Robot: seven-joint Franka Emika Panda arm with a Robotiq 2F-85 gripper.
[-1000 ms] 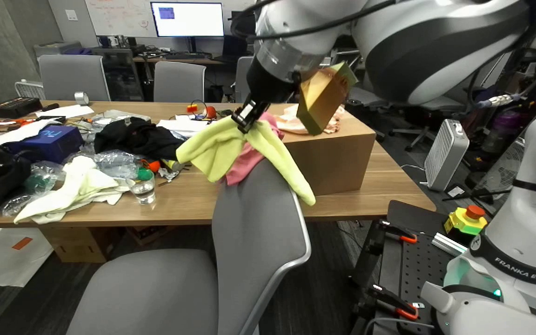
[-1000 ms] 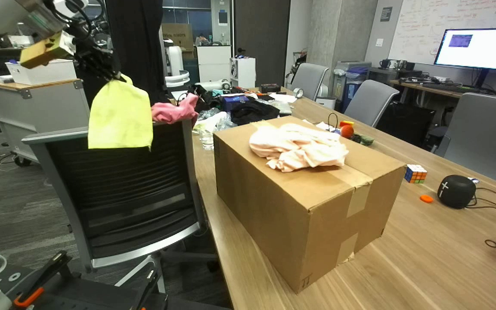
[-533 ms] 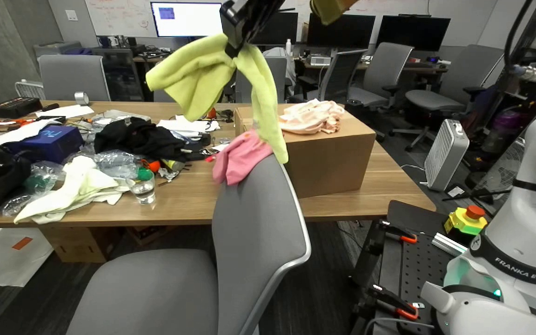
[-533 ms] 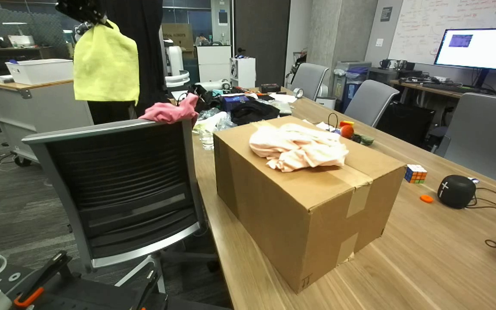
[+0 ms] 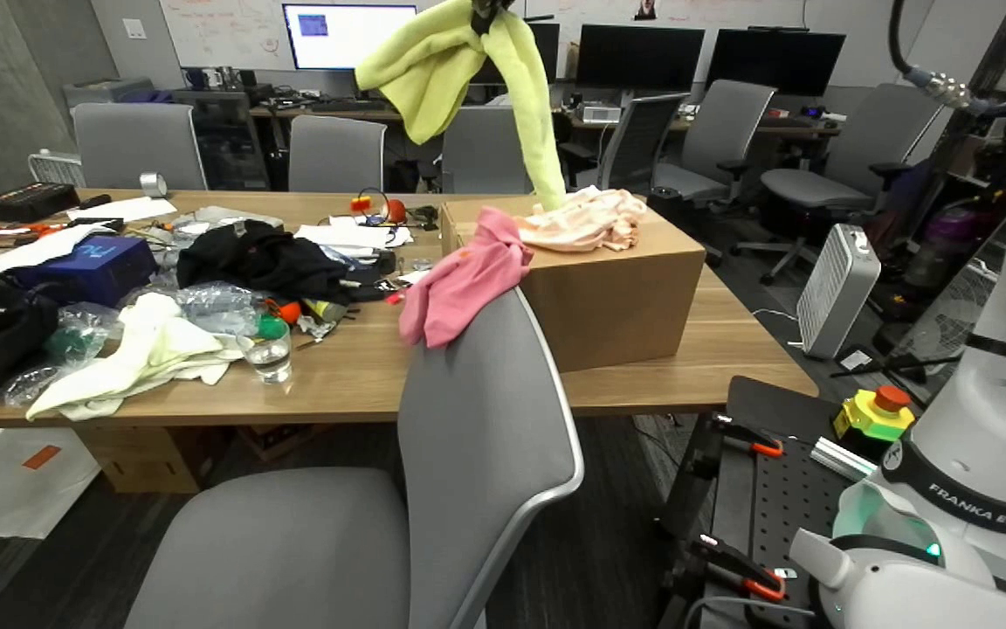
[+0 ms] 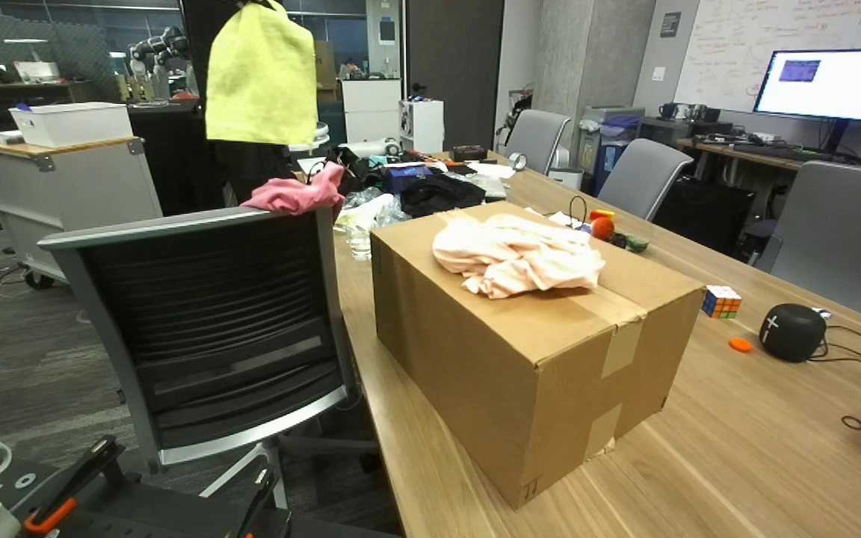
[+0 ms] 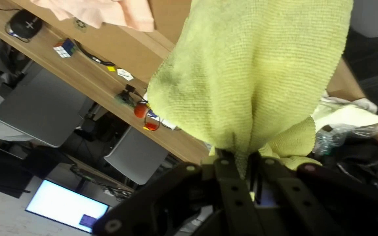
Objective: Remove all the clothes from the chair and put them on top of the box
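My gripper (image 7: 240,155) is shut on the yellow-green garment (image 7: 258,65), which spreads out from between the fingertips in the wrist view. In both exterior views this garment (image 5: 433,70) hangs in the air, higher than the chair's back, apart from the chair (image 5: 485,419). Over the top corner of that back lies the pink garment (image 6: 296,193). The pale peach garment (image 6: 516,258) rests crumpled on top of the cardboard box (image 6: 460,336). Only the gripper's tip shows at the upper edge of the exterior views; most of the arm is out of frame.
The box stands on a wooden table (image 5: 346,384) beside the chair. A black garment (image 5: 250,258), a pale white-green cloth (image 5: 145,349) and a glass of water (image 5: 269,354) also lie or stand there. A puzzle cube (image 6: 722,301) and a black speaker (image 6: 793,332) are past the box.
The gripper has lifted the yellow-green garment up off the chair's back, then carried it sideways toward the box. The pink and peach garments stay where they were.
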